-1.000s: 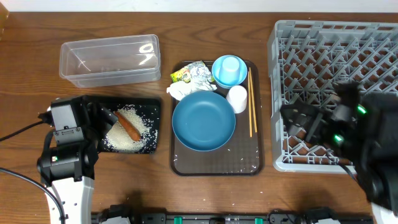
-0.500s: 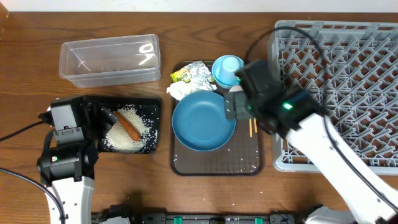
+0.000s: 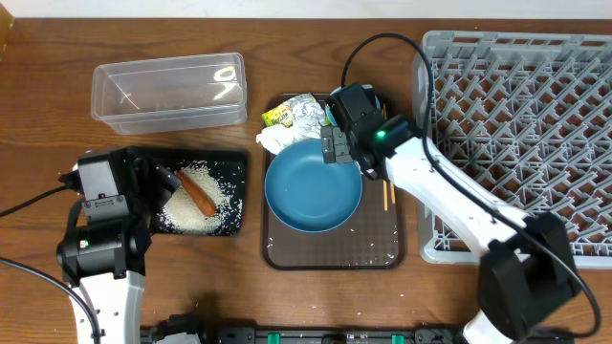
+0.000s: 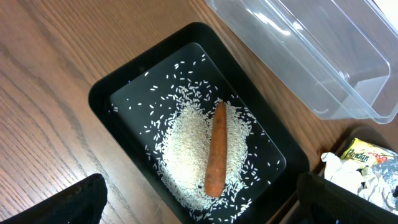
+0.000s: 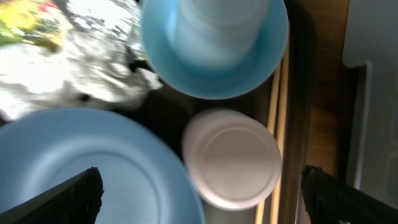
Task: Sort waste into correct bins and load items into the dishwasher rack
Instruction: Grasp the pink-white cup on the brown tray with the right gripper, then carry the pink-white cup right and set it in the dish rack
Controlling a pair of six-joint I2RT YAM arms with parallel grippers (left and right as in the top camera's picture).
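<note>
Over the wooden bench (image 3: 48, 96), the right gripper (image 5: 199, 202), jaws apart, has left the right-edge rack (image 3: 516, 115) for the white cup (image 5: 231, 155); loading likely starts. The left gripper (image 4: 199, 202) also has its jaws apart.

left arm (image 3: 100, 253) sits folded at lower left, left gripper (image 3: 151, 187) pointing right and down, fingers (image 4: 59, 202) spread wide apart in the wrist view. right arm (image 3: 449, 205) stretches diagonally from lower right up toward centre. right gripper (image 3: 335, 145) faces down, its fingers (image 5: 62, 199) also wide apart.
</note>
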